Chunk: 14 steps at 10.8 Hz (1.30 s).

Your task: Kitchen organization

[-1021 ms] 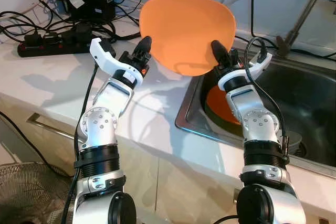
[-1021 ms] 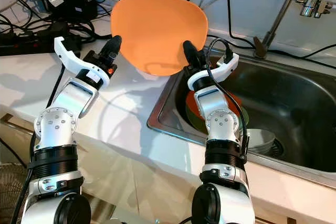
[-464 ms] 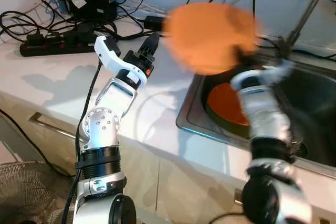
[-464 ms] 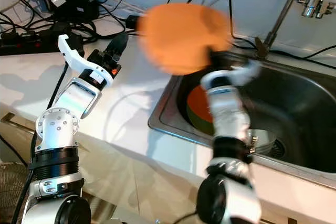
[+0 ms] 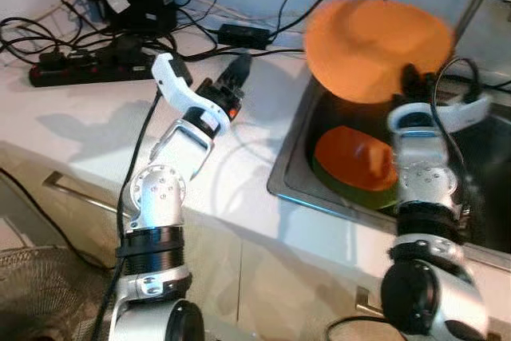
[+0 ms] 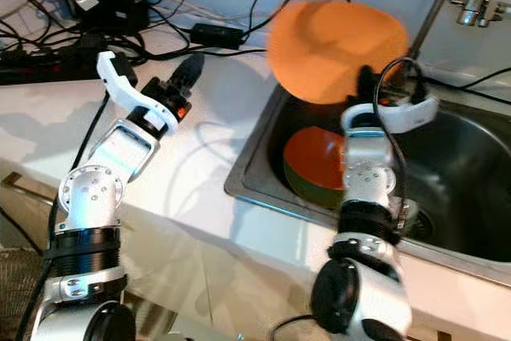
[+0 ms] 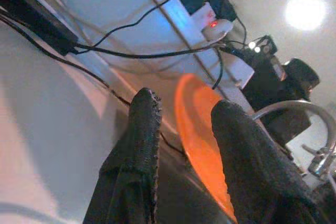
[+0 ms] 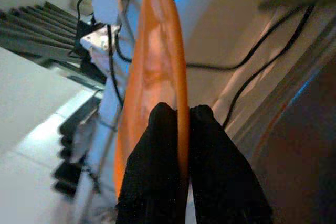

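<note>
Right claw (image 8: pixel 181 124) clamped on orange plate (image 5: pixel 375 45) above sink (image 6: pixel 471 173) holding orange-and-green bowl (image 5: pixel 355 167), left claw (image 7: pixel 181 119) apart

Scene is viewed by 2 head cameras from above, aimed forward and down at the counter (image 5: pixel 72 129) and sink (image 6: pixel 455 165), near range. Each wrist camera is aimed along its own 2 black fingers, close up. Orange plate (image 5: pixel 375 37) is shared by all 4 views; cables (image 5: pixel 96 41) by the head views.

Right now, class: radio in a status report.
Right gripper shut on flat orange plate above steel sink. Left gripper open over counter. Orange-green bowl below.
</note>
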Available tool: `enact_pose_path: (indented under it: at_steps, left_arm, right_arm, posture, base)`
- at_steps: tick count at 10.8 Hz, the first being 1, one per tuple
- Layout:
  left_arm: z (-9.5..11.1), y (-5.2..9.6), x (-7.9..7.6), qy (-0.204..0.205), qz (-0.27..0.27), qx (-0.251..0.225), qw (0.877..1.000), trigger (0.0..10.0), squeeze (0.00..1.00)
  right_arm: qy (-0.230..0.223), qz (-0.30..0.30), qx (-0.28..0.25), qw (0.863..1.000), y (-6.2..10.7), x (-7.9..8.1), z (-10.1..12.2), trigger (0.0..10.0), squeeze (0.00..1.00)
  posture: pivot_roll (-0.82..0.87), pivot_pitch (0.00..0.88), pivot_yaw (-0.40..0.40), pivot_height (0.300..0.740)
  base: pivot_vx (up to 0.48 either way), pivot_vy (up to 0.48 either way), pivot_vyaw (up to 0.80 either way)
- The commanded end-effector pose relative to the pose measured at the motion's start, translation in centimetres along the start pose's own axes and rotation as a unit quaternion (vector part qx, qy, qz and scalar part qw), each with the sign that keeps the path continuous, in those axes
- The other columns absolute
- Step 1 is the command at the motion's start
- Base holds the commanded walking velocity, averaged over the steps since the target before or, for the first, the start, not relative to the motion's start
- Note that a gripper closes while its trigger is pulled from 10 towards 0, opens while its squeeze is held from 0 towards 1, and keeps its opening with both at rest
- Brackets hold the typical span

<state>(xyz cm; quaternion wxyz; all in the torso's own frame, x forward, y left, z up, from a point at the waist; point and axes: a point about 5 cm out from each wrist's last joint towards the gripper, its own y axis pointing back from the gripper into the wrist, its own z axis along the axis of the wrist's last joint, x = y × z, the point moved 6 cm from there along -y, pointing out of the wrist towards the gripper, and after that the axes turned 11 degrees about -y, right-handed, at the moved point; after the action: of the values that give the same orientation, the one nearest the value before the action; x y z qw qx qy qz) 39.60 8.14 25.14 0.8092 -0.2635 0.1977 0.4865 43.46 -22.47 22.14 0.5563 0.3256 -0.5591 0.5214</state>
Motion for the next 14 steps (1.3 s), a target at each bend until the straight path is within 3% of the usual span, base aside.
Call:
enact_pose_path:
  at_steps: [1,2,3,5,6,7,10,11,12,14]
  left_arm:
    - [-0.2,0.1,-0.5,-0.041,-0.011,0.01,0.999,10.0,0.0]
    - [-0.3,0.2,-0.4,-0.069,-0.01,0.017,0.997,10.0,0.0]
    - [-0.4,0.3,-0.1,-0.101,-0.01,0.026,0.995,10.0,0.0]
    - [-0.6,0.5,0.2,-0.117,-0.006,0.033,0.993,10.0,0.0]
    - [-1.1,0.6,0.5,-0.147,-0.005,0.047,0.988,10.0,0.0]
    - [-2.0,0.8,0.7,-0.206,-0.012,0.072,0.976,10.0,0.0]
    - [-4.2,1.4,1.8,-0.345,-0.017,0.138,0.928,10.0,0.0]
    - [-5.1,1.7,2.2,-0.38,-0.018,0.156,0.911,10.0,0.0]
    - [-5.5,1.8,2.3,-0.387,-0.019,0.162,0.908,10.0,0.0]
    - [-5.9,1.9,2.3,-0.396,-0.026,0.169,0.902,10.0,0.0]
  right_arm:
    - [0.059,0.011,-0.027,0.998,-0.2,0.7,1.7,10.0,0.0]
    - [0.089,0.005,-0.037,0.995,-0.1,0.4,2.4,10.0,0.0]
    - [0.151,-0.002,-0.047,0.987,0.1,0.0,3.2,10.0,0.0]
    - [0.201,0.0,-0.043,0.979,0.6,-0.4,3.6,10.0,0.0]
    - [0.241,-0.006,-0.036,0.97,1.0,-1.0,3.6,10.0,0.0]
    - [0.3,-0.005,-0.017,0.954,1.5,-1.7,3.2,10.0,0.0]
    - [0.367,-0.02,0.024,0.93,1.9,-2.9,1.7,10.0,0.0]
    - [0.4,-0.018,0.041,0.916,2.0,-3.3,0.9,10.0,0.0]
    - [0.433,-0.016,0.06,0.899,2.0,-3.6,0.0,10.0,0.0]
    - [0.436,-0.044,0.089,0.894,2.2,-5.1,-1.1,10.0,0.0]
  posture:
    - [0.22,0.019,-0.019,0.74]
    - [0.22,0.019,-0.019,0.74]
    - [0.23,0.021,-0.02,0.74]
    - [0.22,0.023,-0.021,0.74]
    - [0.22,0.025,-0.02,0.74]
    - [0.21,0.024,-0.017,0.74]
    - [0.21,0.016,-0.017,0.74]
    - [0.21,0.012,-0.019,0.74]
    - [0.21,0.008,-0.021,0.74]
    - [0.21,0.0,-0.028,0.74]
  base:
    - [0.0,0.0,0.0]
    - [0.0,0.0,0.0]
    - [0.0,0.0,0.0]
    - [0.0,0.0,0.0]
    - [0.0,0.0,0.0]
    - [0.0,0.0,0.0]
    - [0.0,0.0,0.0]
    - [0.0,0.0,0.0]
    - [0.0,0.0,0.0]
    - [0.0,0.0,0.0]
